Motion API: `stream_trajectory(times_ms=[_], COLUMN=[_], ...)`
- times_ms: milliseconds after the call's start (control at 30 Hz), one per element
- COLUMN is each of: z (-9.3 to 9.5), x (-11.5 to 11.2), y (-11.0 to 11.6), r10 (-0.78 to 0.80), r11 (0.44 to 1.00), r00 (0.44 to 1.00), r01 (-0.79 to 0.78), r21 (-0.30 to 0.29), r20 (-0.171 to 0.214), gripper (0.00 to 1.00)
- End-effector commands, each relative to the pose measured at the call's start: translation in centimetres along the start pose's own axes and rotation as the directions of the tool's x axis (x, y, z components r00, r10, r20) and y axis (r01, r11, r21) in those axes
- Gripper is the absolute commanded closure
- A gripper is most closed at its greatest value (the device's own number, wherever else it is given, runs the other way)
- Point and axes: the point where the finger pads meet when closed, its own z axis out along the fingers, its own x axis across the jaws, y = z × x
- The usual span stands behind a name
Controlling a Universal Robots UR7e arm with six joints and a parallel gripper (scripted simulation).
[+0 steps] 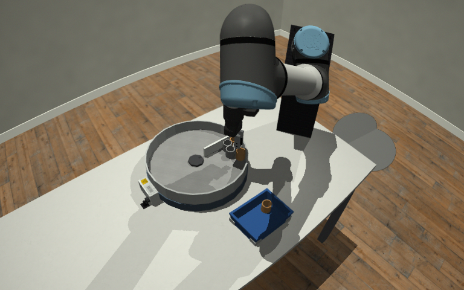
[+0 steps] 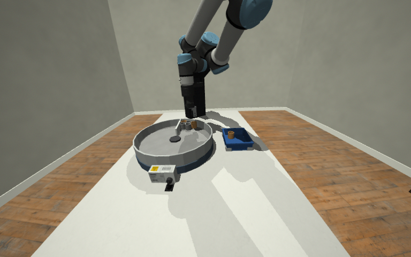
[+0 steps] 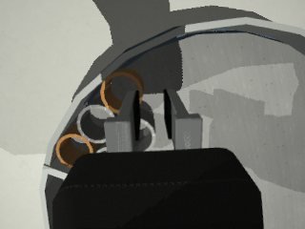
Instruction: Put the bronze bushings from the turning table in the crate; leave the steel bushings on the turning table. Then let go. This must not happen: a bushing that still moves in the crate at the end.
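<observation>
My gripper [image 1: 238,141] [image 2: 192,112] [image 3: 152,105] is open, its fingers part-way apart with nothing held. It points down over the turning table [image 1: 171,153] [image 2: 154,143] [image 3: 238,57], above the bushing group. A bronze bushing [image 1: 240,154] [image 2: 193,125] [image 3: 134,80] stands upright by the rim, beside the left finger in the wrist view. Another bronze bushing [image 1: 232,139] [image 2: 183,121] [image 3: 71,143] stands nearer the white divider. Steel bushings [image 1: 230,153] [image 2: 188,126] [image 3: 97,125] stand among them, partly hidden by the gripper. The blue crate [image 1: 249,223] [image 2: 237,146] holds one upright bronze bushing [image 1: 266,207] [image 2: 230,135].
A white divider [image 1: 213,146] [image 2: 177,128] crosses the turning table beside the bushings. A dark hub [image 1: 195,161] [image 2: 174,138] sits at its centre, and a raised wall surrounds it. A white control box [image 1: 149,190] [image 2: 162,175] is attached outside. The crate stands separately on the white work table [image 1: 85,222] [image 2: 106,218].
</observation>
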Motion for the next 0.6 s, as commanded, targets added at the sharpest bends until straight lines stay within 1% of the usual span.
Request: stream_trajectory(times_ms=[0, 67, 467, 567], z=[0.07, 0.12, 0.12, 0.16], x=[-0.25, -0.43, -0.43, -1.09], y=[0.45, 0.75, 0.75, 0.60], r10=[0.141, 0.239, 0.239, 0.323], r11=[0.990, 0.971, 0.971, 0.946], r00=[0.990, 0.971, 0.971, 0.946], r01=[-0.141, -0.239, -0.239, -0.323], r21=[0.000, 0.001, 0.001, -0.010], r20=[-0.001, -0.001, -0.001, -0.008], gripper=[0.55, 0.55, 0.55, 0.55])
